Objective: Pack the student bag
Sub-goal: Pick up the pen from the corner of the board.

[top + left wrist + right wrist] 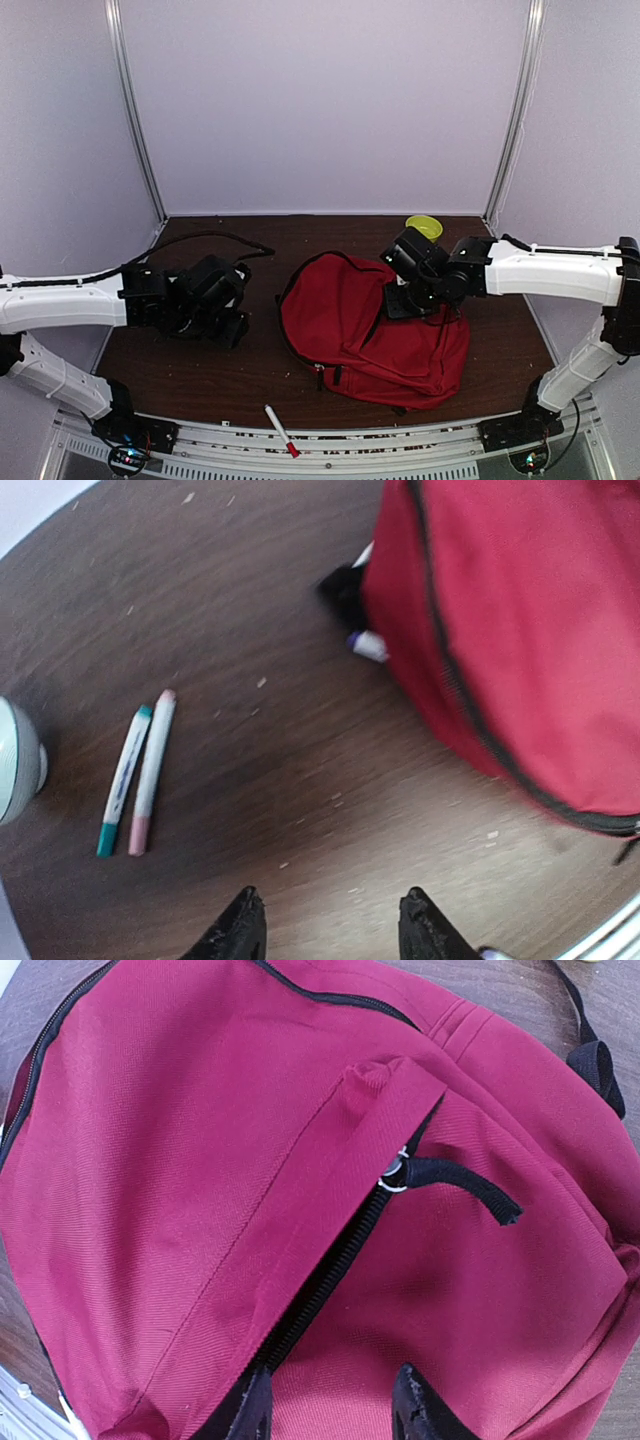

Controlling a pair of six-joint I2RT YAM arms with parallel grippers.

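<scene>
Dark table (pixel 200 378) under student bag (pixel 350 320), two markers (pixel 152 772)

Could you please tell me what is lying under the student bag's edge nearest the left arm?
A purple-ended white marker pokes out from under the student bag, beside a black piece, perhaps a strap. The red fabric covers the rest of both.

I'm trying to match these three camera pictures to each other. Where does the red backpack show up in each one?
Top external: the backpack lies right of centre, below the middle.
Left wrist: the backpack fills the upper right corner.
Right wrist: the backpack fills nearly the whole picture.
Shared landmark: the dark wooden table under it shows in all three views.
</scene>
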